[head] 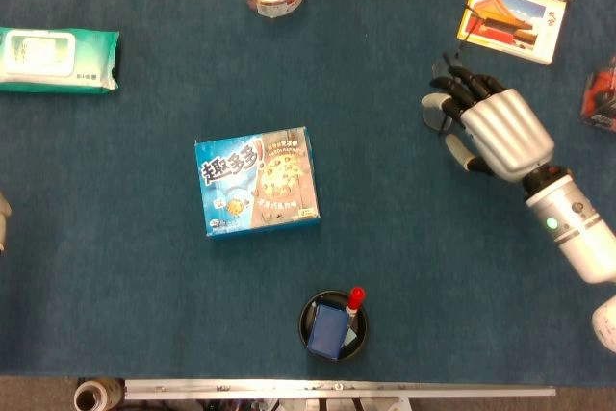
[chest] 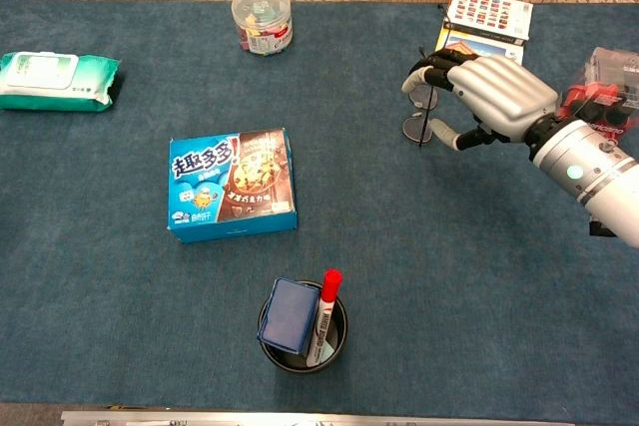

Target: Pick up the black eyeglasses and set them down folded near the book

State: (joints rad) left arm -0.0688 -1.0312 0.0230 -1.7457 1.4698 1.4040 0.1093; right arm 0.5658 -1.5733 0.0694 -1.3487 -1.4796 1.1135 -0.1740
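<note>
Hanging from the right hand [chest: 489, 97], black eyeglasses [chest: 419, 117] pinched at the frame between fingertips, lenses dangling just above the blue surface [head: 385, 267], a little short of the book [head: 512, 9]. Likely light, thin, springy at the hinges, easily bent or scratched; best gripped at the bridge or frame rim, not the lenses. Left hand barely visible at the head view's edge, state unclear.

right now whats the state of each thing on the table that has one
glasses: held off the table in the right hand, lenses hanging down
book: open, flat
jar: lid on, upright
wipes: flap shut
cookie box: closed, flat
marker: capped, standing in cup
</note>
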